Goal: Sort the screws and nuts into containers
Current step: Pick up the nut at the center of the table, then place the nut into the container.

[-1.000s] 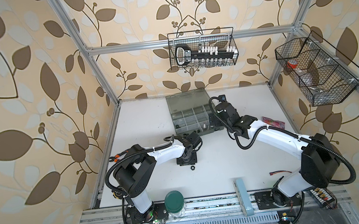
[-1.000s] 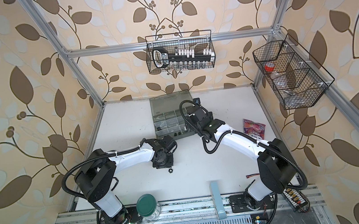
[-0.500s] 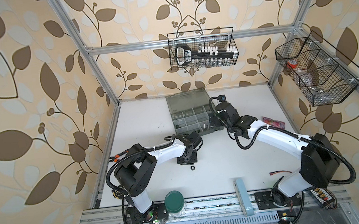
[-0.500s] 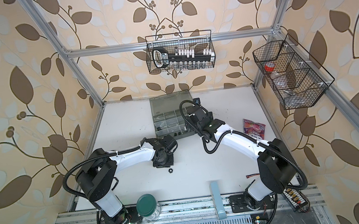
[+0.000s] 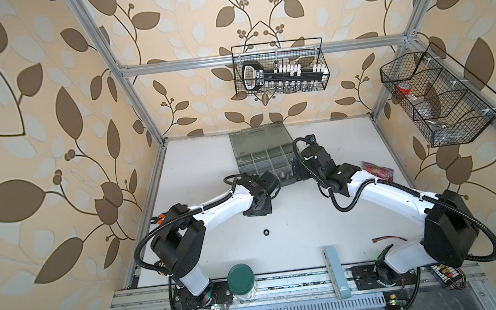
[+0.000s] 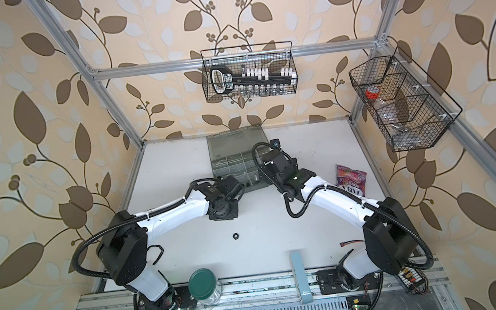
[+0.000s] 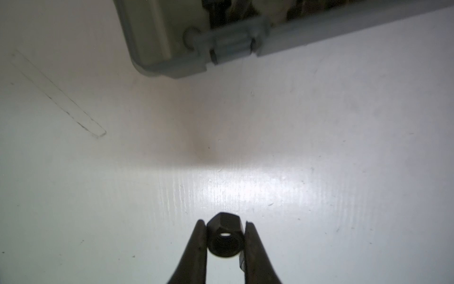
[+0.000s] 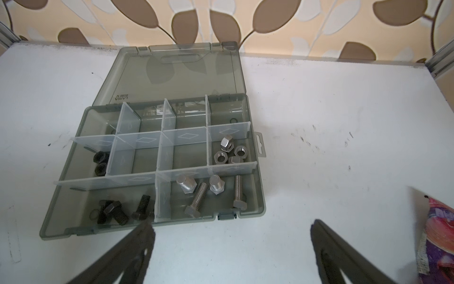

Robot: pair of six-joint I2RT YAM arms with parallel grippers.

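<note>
Narrowed over the last second, the left gripper [image 7: 225, 223] now clamps a small black hexagonal metal nut [image 7: 225, 239] near the translucent grey plastic organizer case [image 7: 172, 70], ready for transfer; the right gripper [image 8: 232, 226] stands spread wide.

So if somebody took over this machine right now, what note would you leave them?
Left gripper: shut on a black nut, beside the open organizer case.
Right gripper: open, empty, at the case's front edge.
Done: silver screws, black screws, silver nuts and black nuts each have a compartment.
Left: drop the held nut with the black nuts, then fetch the loose black nut on the table.
</note>
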